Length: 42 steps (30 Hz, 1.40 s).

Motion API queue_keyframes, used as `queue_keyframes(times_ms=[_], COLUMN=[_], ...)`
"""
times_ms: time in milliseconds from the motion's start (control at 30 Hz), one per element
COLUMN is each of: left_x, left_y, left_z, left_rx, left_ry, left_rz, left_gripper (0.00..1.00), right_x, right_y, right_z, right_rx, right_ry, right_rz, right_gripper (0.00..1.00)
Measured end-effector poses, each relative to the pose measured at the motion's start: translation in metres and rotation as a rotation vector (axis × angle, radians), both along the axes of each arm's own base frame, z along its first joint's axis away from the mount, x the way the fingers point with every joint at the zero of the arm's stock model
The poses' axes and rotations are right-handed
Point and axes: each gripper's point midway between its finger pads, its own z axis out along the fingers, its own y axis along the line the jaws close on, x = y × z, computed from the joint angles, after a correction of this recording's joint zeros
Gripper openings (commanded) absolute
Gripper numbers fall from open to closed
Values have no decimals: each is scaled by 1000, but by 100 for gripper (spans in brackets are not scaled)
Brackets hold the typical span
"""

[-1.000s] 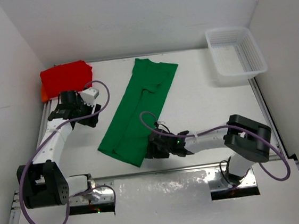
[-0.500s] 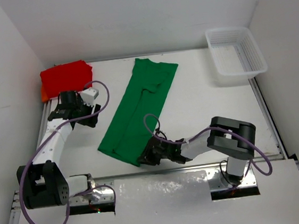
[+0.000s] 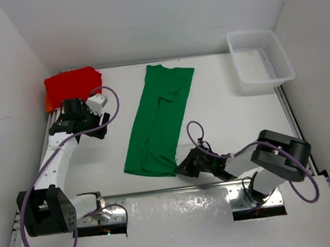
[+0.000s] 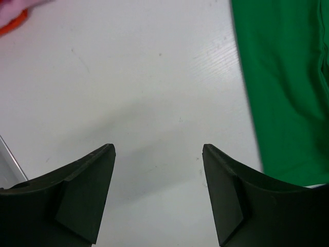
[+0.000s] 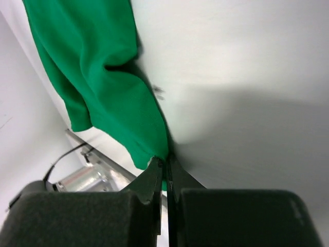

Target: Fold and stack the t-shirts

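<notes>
The green t-shirt lay in the middle of the table. It was folded lengthwise into a long strip that ran from the far edge towards the near edge, its near end a little further left than its far end. The right claw sat low at the near right corner of that strip. Its fingers were pressed together on the corner, and in the right wrist view a thin edge of green cloth showed between the tips. The rest of the shirt lay flat on the table, with a soft ridge of cloth just beyond the pinched corner.

The left claw stood spread over bare table to the left of the green t-shirt, with nothing between its fingers. In its own view the shirt's long edge lay off to the right, apart from both fingertips.

The red t-shirt rested folded in the far left corner of the table. A strip of the orange t-shirt showed from under its left side. The left wrist view caught a patch of pink cloth with an orange rim in its top left corner.

The white mesh basket stood in the far right corner, well apart from the shirts.
</notes>
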Motion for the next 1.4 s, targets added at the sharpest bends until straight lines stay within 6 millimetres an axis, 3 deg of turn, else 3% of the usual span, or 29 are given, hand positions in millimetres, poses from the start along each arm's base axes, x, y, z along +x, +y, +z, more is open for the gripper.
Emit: queue_keyframes(times_ms=[233, 367, 500, 600, 700, 767, 867, 933, 1033, 1167, 1400], left_x=[11, 9, -4, -21, -44, -61, -104, -132, -158, -171, -170], left_y=[-17, -55, -113, -157, -182, -178, -154, -145, -144, -143, -156], left_z=[26, 33, 37, 42, 42, 32, -5, -33, -71, -106, -124], left_rx=[-45, -53, -41, 52, 203, 311, 450, 496, 541, 587, 602], left_ry=[-55, -68, -83, -111, -170, -207, -224, -216, -210, -169, -216], left_rz=[-51, -164, -357, -571, -833, -989, -1236, -1398, -1606, -1760, -1838], left_gripper=[67, 69, 76, 77, 80, 80, 71, 72, 78, 77, 63], right_x=[-18, -18, -23, -23, -23, -24, -25, -24, -21, -17, -13], right_y=[-48, -70, -85, -88, -90, -93, -95, -94, -92, -88, -80], right_z=[-1, 0, 1, 5, 10, 10, 10, 10, 9, 8, 6], right_rx=[-29, -74, -131, -146, -180, -210, -232, -241, -262, -277, -288], right_ry=[-25, -46, -90, -132, -164, -172, -180, -176, -160, -150, -132], right_rz=[24, 32, 79, 122, 168, 197, 220, 227, 232, 240, 266], right_gripper=[0, 1, 39, 53, 57, 57, 57, 55, 50, 45, 35])
